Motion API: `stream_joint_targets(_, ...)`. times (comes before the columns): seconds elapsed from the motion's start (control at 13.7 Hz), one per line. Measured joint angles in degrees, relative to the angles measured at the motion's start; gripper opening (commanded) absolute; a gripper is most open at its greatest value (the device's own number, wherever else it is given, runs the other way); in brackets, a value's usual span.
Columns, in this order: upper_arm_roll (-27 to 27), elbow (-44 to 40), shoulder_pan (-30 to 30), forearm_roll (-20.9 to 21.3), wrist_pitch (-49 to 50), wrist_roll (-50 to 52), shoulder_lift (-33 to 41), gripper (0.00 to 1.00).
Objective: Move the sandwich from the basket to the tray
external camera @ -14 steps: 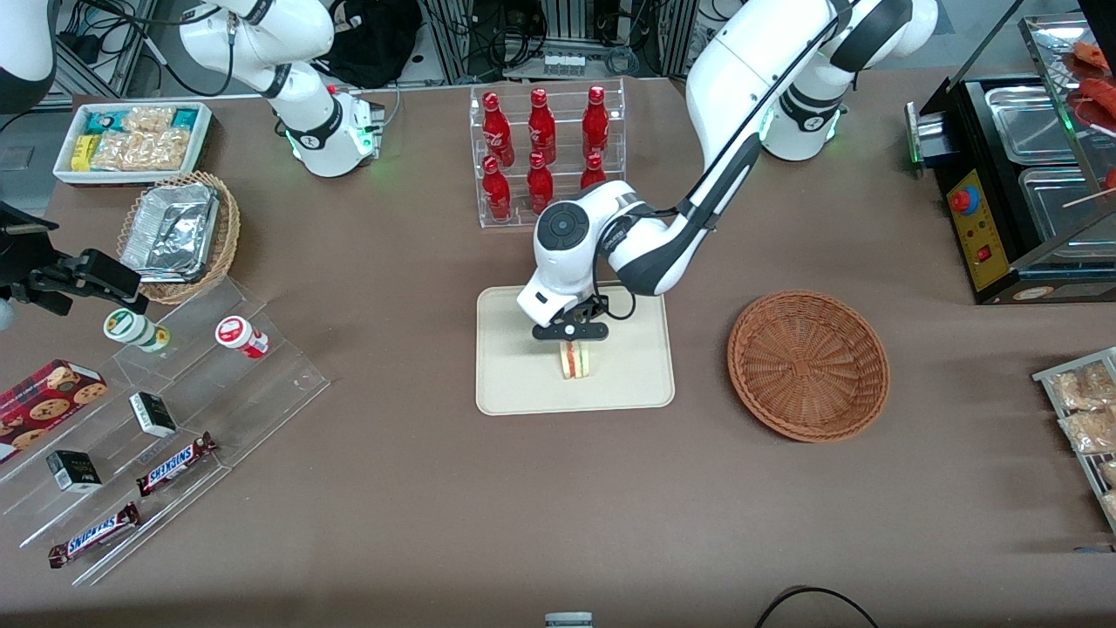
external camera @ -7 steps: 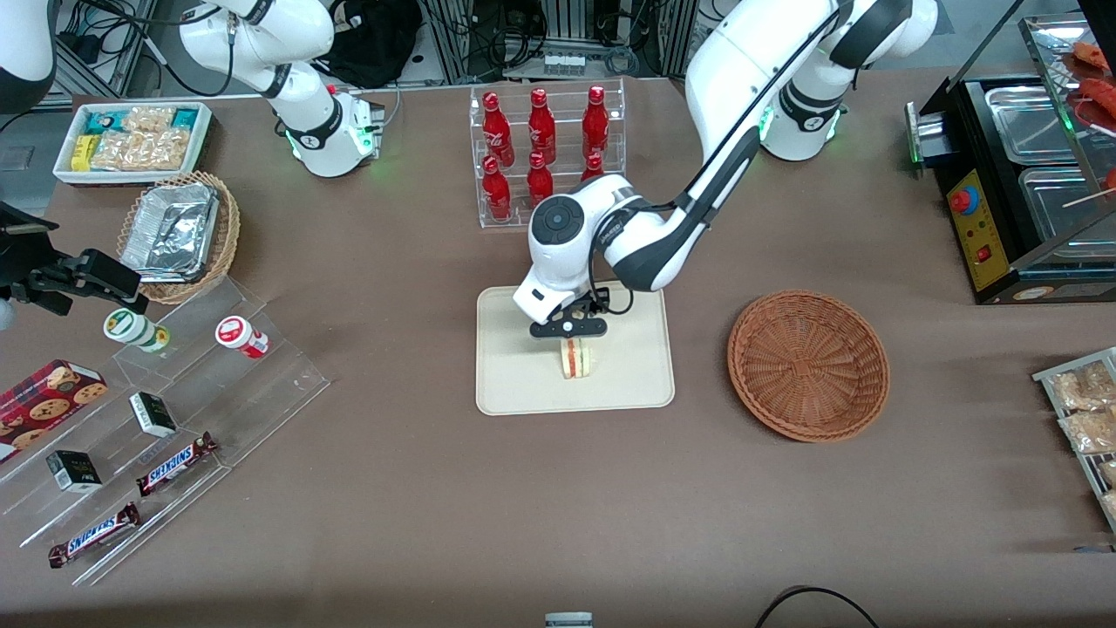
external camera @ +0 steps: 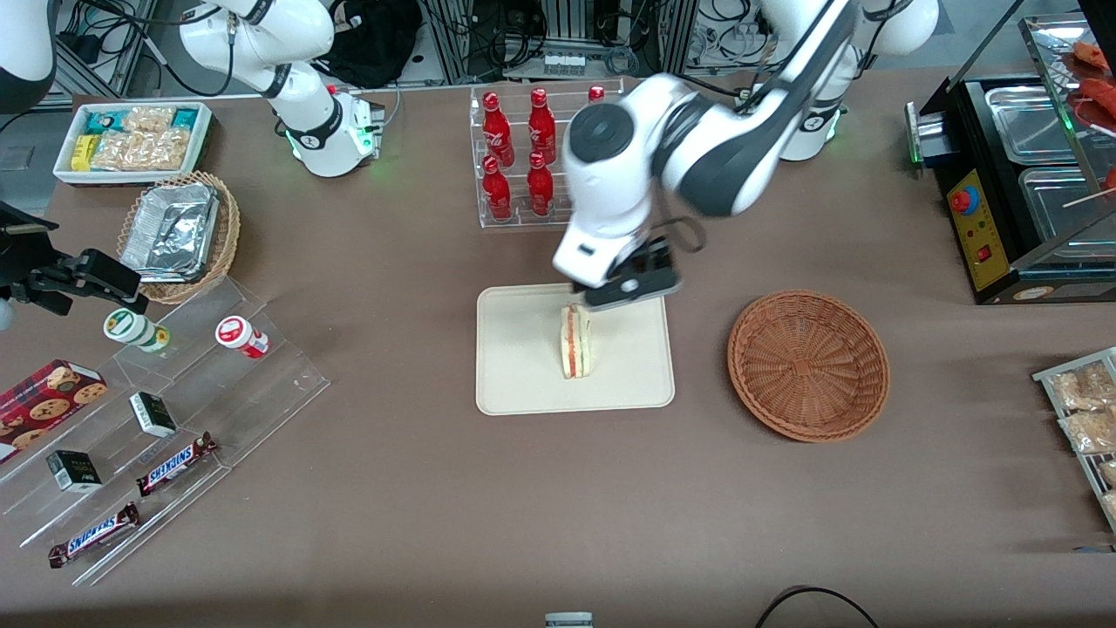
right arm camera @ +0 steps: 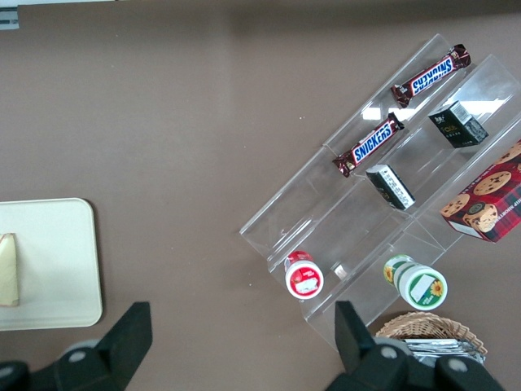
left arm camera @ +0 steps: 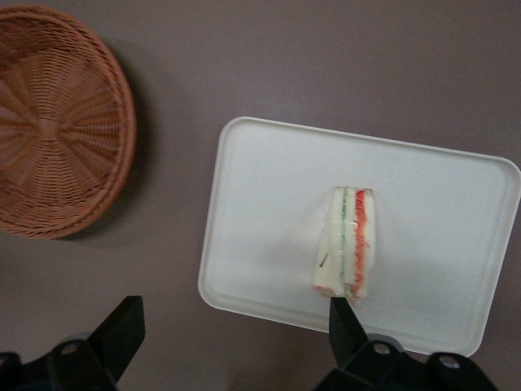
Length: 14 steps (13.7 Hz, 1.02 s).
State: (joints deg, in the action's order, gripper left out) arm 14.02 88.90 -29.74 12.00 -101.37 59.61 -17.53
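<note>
The sandwich (external camera: pixel 575 342) (left arm camera: pixel 350 244) is a small white wedge with red and green layers. It stands on edge near the middle of the cream tray (external camera: pixel 523 371) (left arm camera: pixel 269 195). My left gripper (external camera: pixel 629 281) (left arm camera: pixel 234 330) hangs open and empty, well above the tray's edge nearest the bottle rack. No finger touches the sandwich. The reddish-brown basket (external camera: pixel 808 365) (left arm camera: pixel 49 122) sits empty beside the tray, toward the working arm's end of the table. The parked arm's wrist view catches a corner of the tray (right arm camera: pixel 57 261) and a sliver of the sandwich (right arm camera: pixel 8 269).
A clear rack of red bottles (external camera: pixel 545 157) stands just past the tray, under my arm. A stepped acrylic shelf (external camera: pixel 174 401) with snack bars and jars, a tan basket of foil trays (external camera: pixel 179 235) and a white snack bin (external camera: pixel 131 139) lie toward the parked arm's end. A black appliance (external camera: pixel 1011 201) stands at the working arm's end.
My gripper has let go of the sandwich and risen, moving away from the front camera toward the bottle rack. The sandwich stays on the tray and now shows in full.
</note>
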Motion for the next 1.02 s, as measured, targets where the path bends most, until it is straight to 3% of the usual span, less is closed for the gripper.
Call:
stream_joint_targets(0.22,-0.27,0.09,5.05,-0.04,10.22,-1.48,8.29,1.00)
stream_joint_targets(0.58,-0.98,0.62,15.00,-2.93,23.98,-18.23,20.25,1.00)
stream_joint_targets(1.02,-4.85,0.90,27.85,-7.34,28.59,-42.40,24.37,1.00)
